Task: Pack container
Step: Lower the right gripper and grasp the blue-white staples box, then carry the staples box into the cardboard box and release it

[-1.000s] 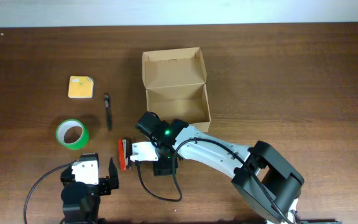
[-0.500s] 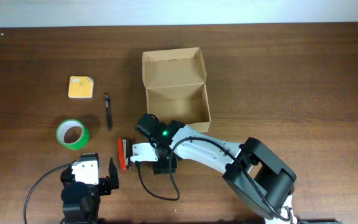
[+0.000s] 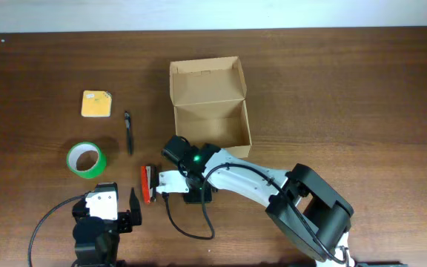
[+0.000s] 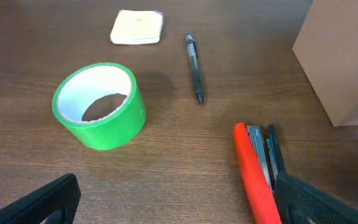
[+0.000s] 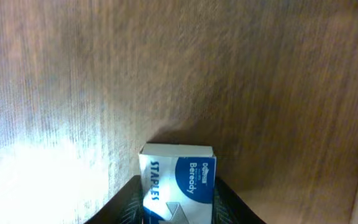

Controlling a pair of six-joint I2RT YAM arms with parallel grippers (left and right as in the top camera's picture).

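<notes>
Tan cardboard box (image 3: 210, 126) sits open mid-worktop, just far of the right fingers (image 5: 126, 205). They are clamped on both sides of a staples box (image 5: 178, 171), presumably to lift it in. Left fingers (image 4: 48, 199) hang spread wide, empty, near the green tape roll (image 4: 99, 106).

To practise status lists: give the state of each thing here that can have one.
Box: open, empty.
Tape: flat, hole up.
Pen: lying flat.
Stapler: closed, on its side.
Staples box: closed, on the table.
Left gripper: open, empty.
Right gripper: shut on staples box.
</notes>
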